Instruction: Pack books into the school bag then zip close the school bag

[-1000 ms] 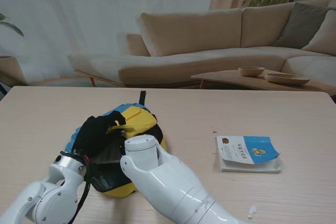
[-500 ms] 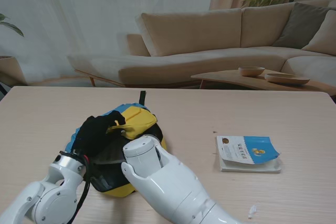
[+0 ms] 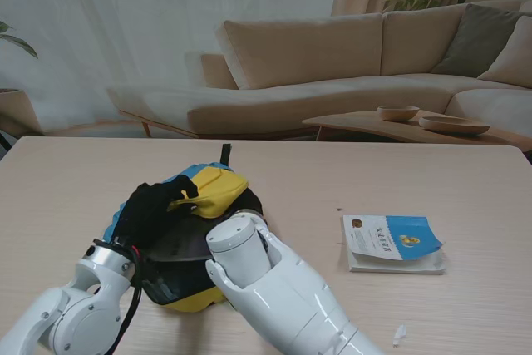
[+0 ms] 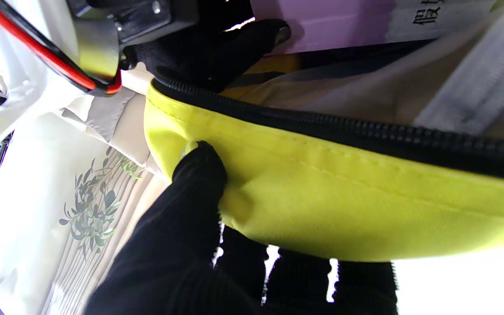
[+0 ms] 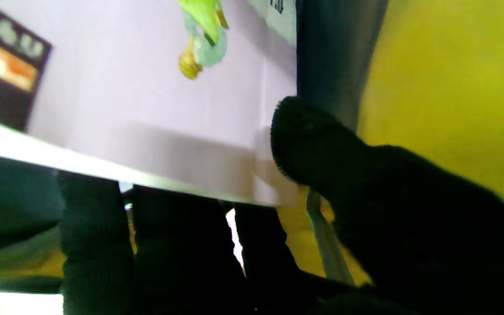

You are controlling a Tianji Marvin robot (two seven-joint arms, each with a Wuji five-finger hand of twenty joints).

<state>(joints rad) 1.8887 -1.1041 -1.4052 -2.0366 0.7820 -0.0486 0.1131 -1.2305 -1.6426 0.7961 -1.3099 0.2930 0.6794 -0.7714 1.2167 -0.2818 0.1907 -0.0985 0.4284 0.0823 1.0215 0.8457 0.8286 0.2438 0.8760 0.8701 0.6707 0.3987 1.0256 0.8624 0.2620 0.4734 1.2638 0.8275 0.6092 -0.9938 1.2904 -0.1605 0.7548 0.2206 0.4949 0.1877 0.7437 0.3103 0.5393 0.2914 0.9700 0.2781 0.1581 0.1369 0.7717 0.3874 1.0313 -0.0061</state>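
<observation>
The yellow, blue and black school bag (image 3: 218, 190) lies on the table in front of me, its mouth facing me. My left hand (image 3: 152, 208) pinches the yellow flap (image 4: 344, 197) just under the black zipper (image 4: 365, 131) and holds it raised. My right hand (image 5: 357, 205) is inside the bag, part open around a lilac book (image 5: 147, 96), thumb on the cover and fingers underneath. In the stand view that hand is hidden behind its own white forearm (image 3: 249, 263). The lilac book (image 4: 322, 22) also shows in the left wrist view. A blue-and-white book (image 3: 391, 239) lies on the table to the right.
A small white scrap (image 3: 400, 334) lies near the table's front right. The blue-and-white book rests on a white slab, perhaps another book (image 3: 399, 267). Beyond the table's far edge stand a beige sofa (image 3: 332, 64) and a low table with bowls (image 3: 416, 118).
My right forearm has shifted a little to the right and back toward me. The bag's mouth gapes wider. The left hand stays on the flap.
</observation>
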